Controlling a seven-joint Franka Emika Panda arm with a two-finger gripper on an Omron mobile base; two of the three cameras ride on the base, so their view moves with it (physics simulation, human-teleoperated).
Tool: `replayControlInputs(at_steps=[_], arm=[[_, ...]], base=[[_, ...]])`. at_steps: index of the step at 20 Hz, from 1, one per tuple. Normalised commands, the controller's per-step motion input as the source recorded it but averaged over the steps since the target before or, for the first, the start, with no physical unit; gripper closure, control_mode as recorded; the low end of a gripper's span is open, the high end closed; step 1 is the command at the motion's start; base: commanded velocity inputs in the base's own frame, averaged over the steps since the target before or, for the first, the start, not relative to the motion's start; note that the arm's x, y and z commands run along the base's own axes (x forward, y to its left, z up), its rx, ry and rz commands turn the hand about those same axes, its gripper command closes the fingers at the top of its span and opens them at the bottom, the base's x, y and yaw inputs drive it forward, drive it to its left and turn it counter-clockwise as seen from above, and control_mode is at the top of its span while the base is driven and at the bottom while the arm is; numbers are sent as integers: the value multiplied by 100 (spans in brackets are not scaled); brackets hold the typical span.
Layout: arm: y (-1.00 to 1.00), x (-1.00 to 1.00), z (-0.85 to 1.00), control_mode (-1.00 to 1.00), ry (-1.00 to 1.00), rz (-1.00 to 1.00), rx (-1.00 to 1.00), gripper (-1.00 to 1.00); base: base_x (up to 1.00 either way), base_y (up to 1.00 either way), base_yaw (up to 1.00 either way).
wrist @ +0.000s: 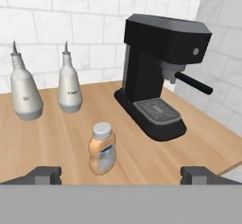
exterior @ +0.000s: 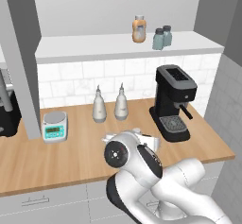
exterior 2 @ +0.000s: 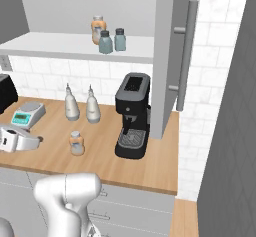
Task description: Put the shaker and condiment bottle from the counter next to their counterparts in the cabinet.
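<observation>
Facing condiment bottle (wrist: 102,149) on counter (wrist: 56,138), tool (wrist: 121,176) spread (empty)

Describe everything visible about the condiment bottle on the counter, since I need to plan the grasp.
The condiment bottle is small, orange-brown and rounded, with a pale grey cap and a lighter label band; it looks like plastic. It stands upright on the wooden counter, touching nothing else, in front of the coffee machine and the two white bottles. The open tool faces it from close by.
</observation>
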Motion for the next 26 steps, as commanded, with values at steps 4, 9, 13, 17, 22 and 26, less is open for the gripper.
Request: replayControlInputs(at_steps=[4,9,13,17,22,26], arm=[[-21,0,-31,-100,-5,0,0,-100],[-24,3,-20,-100,-2,0,0,-100],[-25,26,-29,-100,0,0,0,-100],[-6,32,-43,-100,0,0,0,-100],[0,32,-50,-100,0,0,0,-100],[0,36,-39,-100,0,0,0,-100]], base=[[0,0,0],[0,0,0],[0,0,0],[0,0,0],[0,0,0],[0,0,0]])
